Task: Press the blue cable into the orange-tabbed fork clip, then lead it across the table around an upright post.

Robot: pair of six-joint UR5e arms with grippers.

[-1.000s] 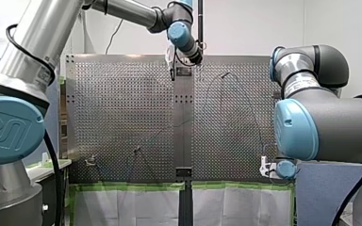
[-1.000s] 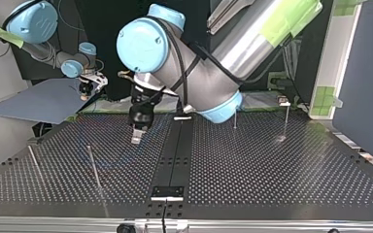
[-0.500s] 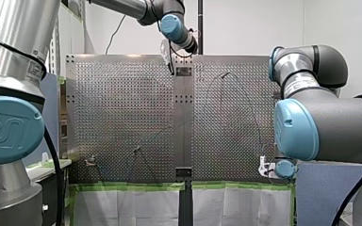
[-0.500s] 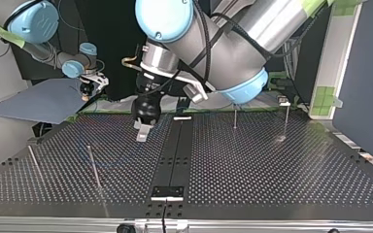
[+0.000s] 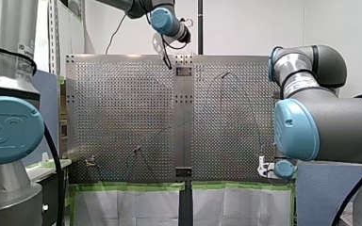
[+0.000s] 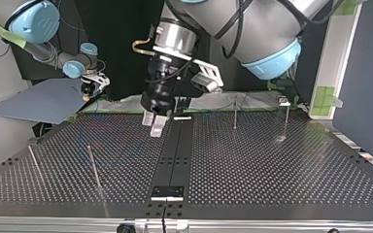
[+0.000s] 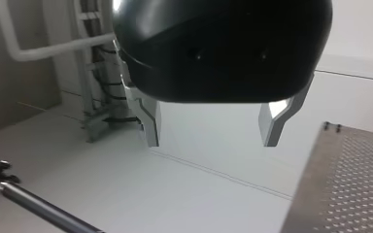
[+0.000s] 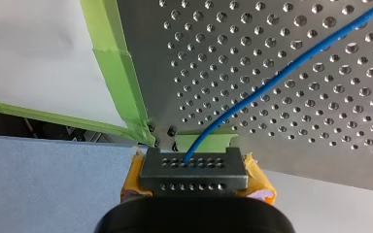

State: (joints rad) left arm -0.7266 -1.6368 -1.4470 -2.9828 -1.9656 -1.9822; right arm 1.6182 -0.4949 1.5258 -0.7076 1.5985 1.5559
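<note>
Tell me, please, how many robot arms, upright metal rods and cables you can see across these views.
Grey-and-blue robot arms: 2
Thin upright metal rods: 4
Thin blue cable: 1
Total: 7

Thin blue cable, gently curved across table

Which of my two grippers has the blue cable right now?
My right gripper: the blue cable runs out from between its yellow pads. My left gripper is open, with nothing between its fingers.
</note>
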